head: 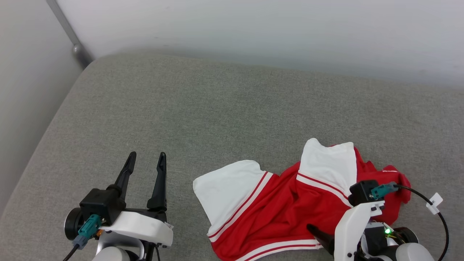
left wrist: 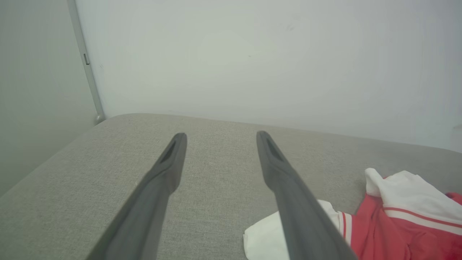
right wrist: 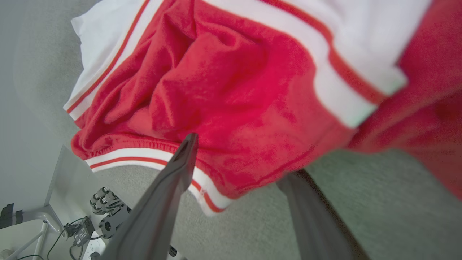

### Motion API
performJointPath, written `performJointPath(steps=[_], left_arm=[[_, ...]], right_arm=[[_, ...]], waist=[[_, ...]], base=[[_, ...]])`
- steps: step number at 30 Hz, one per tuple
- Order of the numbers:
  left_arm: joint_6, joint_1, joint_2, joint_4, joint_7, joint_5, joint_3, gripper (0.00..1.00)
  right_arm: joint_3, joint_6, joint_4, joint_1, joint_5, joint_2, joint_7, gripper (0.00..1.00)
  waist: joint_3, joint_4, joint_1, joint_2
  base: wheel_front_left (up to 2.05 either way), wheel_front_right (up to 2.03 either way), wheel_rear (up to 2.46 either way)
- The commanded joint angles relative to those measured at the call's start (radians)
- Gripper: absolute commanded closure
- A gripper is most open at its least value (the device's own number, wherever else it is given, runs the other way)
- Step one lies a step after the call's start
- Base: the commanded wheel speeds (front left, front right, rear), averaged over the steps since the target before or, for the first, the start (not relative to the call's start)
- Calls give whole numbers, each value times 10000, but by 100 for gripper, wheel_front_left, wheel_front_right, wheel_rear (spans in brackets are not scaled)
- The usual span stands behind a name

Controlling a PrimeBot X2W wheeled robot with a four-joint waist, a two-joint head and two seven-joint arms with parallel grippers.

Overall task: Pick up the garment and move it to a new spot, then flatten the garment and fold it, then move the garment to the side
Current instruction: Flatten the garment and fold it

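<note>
- Head view: the grey cushion (head: 232, 108) has the garment (head: 286, 203) at its near right. It's crumpled, long axis roughly left-to-right, striped hem towards the robot, white sleeves pointing away.
- We reckon we're on the pick-up step. The right tool (right wrist: 243, 157) is spread at the hem, pinching nothing, so next it needs to close.
- The left tool (head: 147, 155) is spread too, empty, off to the garment's left.

Left gripper (head: 147, 155) and right gripper (right wrist: 243, 157): long, tapering dark fingers. White wrist shell (head: 139, 226), black camera block (head: 101, 204) and teal connector (head: 88, 225) on each arm. Right arm: black cable (head: 443, 221), white tag (head: 434, 203), green lamp (head: 387, 231) lit.
</note>
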Motion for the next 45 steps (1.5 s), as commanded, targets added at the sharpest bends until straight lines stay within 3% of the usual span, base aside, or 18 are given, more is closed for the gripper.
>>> performJointPath(steps=[1, 2, 3, 4, 9, 11, 15, 22, 27, 32, 33, 34, 40, 45], left_arm=[[-85, -60, -73, 69, -22, 99, 63, 0], [-135, -54, -118, 120, -22, 130, 112, 0], [-180, -28, -164, 169, -22, 177, 164, 0], [-211, 20, -200, 218, -22, 212, 220, 0], [-414, 114, -299, 394, -22, 372, 376, 0], [-560, 268, -402, 535, -22, 529, 557, 0], [-577, 375, -376, 585, -22, 564, 582, 0], [-588, 417, -253, 600, 12, 511, 594, 0], [-606, 247, -211, 564, 93, 530, 544, 0], [-616, 205, -163, 581, 138, 503, 535, 0], [-619, 201, -152, 592, 162, 483, 543, 0], [-609, 205, -131, 597, 174, 474, 548, 0], [-563, 243, -27, 603, 209, 454, 547, 0], [-554, 258, -8, 590, 244, 448, 523, 0]], right_arm=[[40, -3, 163, -165, 115, 44, -99, 0], [82, -3, 283, -227, 115, 51, -166, 3], [125, -3, 361, -271, 110, 53, -203, 67], [176, -3, 401, -300, 141, 55, -272, 100], [362, -3, 181, -480, 102, -210, -582, 100], [401, -5, -1287, -830, -223, -1065, -832, 100], [-307, -5, -2096, -450, -503, -1365, -840, 100], [-2589, -3, -2850, 1225, -988, -600, -986, 100], [-3582, -3, -2044, 2386, -1000, 4, -1275, 100], [-3641, -3, -809, 2794, -854, 198, -1785, 98], [-3585, -3, -524, 2780, -709, 225, -1957, 56], [-3531, -3, -304, 2676, -643, 236, -2235, 0], [-3550, -5, -291, 1975, -757, 245, -4840, 0], [-3603, -3, -777, 1708, -1188, 244, -5314, 0]], waist=[[77, 72, 0, 0], [79, 65, 0, 0], [59, 42, 0, 0], [34, 0, 0, 0], [-143, -316, 0, 0], [-337, -1122, 0, 0], [-357, -1452, 0, 0], [-287, -1921, 0, 0], [-157, -2079, 0, 0], [-68, -2141, 0, 0], [-48, -2157, 0, 0], [-35, -2182, 0, 0], [-110, -2257, 0, 0], [-236, -2268, 0, 0]], base=[[0, 0, 0], [0, 0, 0], [0, 0, 0], [0, 0, 0], [0, 0, 0], [0, 0, 0], [0, 0, 0], [0, 0, 0], [0, 0, 0], [0, 0, 0], [0, 0, 0], [0, 0, 0], [0, 0, 0], [0, 0, 0]])
